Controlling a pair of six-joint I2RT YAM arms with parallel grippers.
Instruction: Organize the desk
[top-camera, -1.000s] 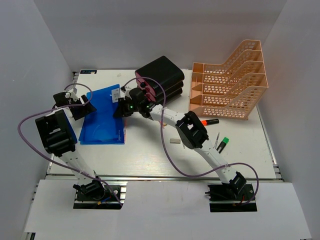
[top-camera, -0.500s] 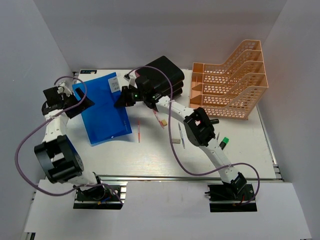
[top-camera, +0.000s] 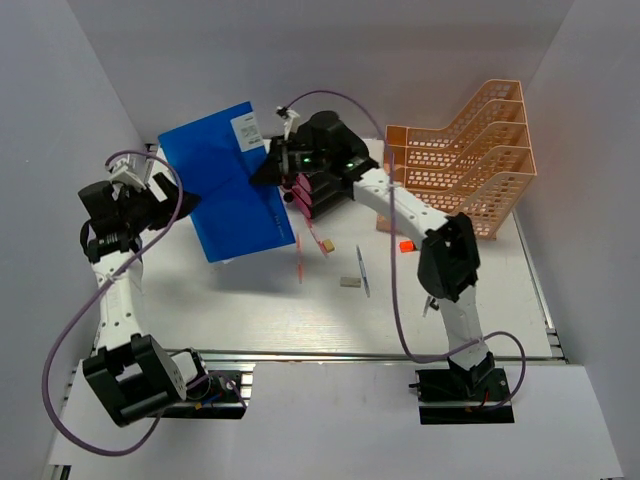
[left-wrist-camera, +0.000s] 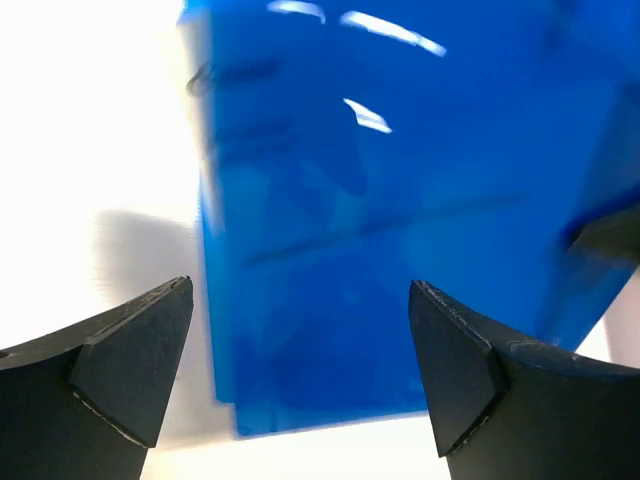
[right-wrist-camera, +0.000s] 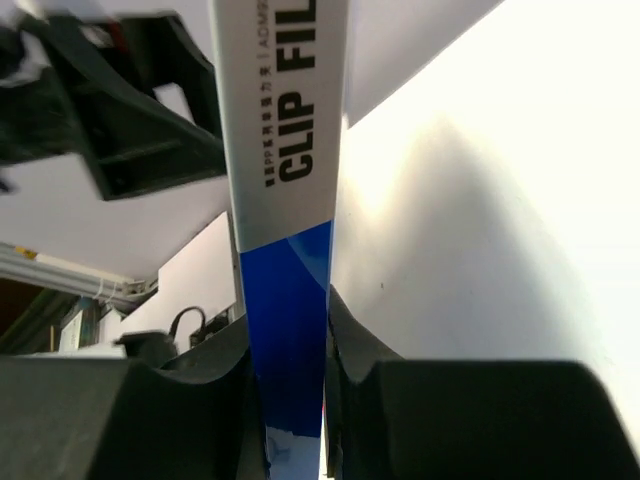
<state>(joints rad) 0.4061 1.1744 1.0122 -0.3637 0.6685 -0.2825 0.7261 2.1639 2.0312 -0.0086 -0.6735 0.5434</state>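
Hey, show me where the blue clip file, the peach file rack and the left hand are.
blue clip file (top-camera: 228, 190), top view, middle of its cover.
peach file rack (top-camera: 458, 203), top view, mesh side wall.
left hand (left-wrist-camera: 300, 290), left wrist view, midway between its open fingertips.

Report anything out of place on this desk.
The blue clip file hangs tilted above the desk, pinched at one edge by the right gripper. The left gripper stands open, not holding it. A red pen and an eraser lie loose mid-desk.
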